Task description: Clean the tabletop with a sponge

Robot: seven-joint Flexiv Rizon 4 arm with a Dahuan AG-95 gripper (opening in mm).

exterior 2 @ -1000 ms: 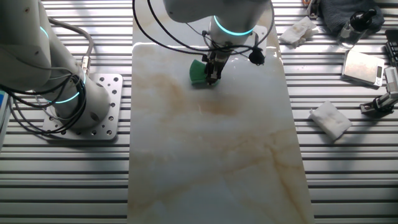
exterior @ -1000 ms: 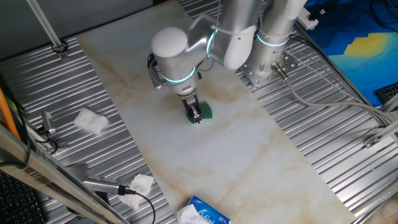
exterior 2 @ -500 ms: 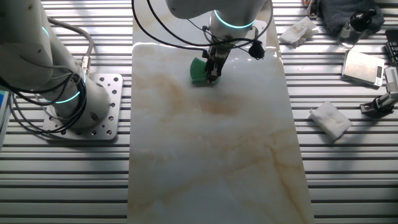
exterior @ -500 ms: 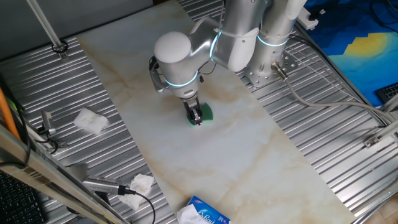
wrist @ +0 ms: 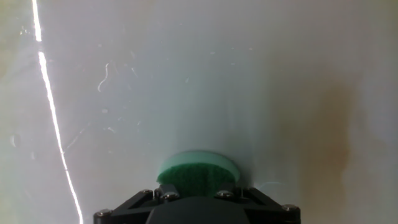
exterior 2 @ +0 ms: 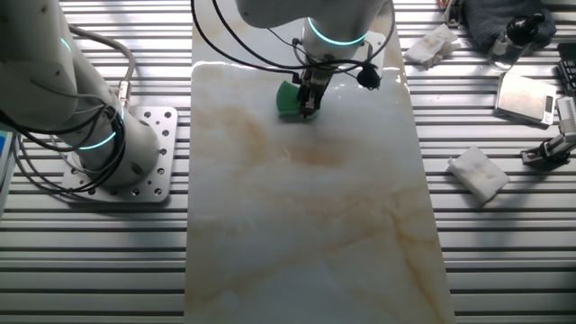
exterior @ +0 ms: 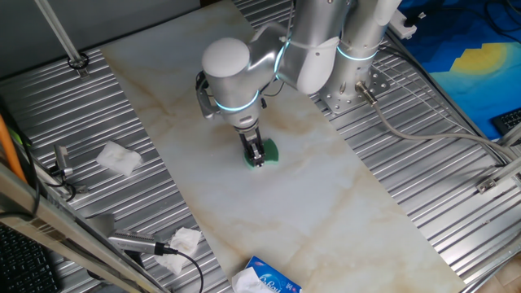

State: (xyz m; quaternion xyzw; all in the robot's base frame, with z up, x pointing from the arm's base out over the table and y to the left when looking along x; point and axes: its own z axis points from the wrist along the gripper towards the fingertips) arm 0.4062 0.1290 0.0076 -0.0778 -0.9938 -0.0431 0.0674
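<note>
Gripper (exterior: 257, 158): closed on the sponge (exterior: 268, 151), which is held pressed onto the tabletop (exterior: 326, 195).
Relation: brown stain (wrist: 329, 137) is seen just beside the sponge.

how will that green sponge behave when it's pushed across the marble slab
The sponge bulges rounded beyond the hand, so it is probably soft and will squash rather than stay stiff. It is small, so likely light. The tabletop looks glossy, so it should slide easily.
</note>
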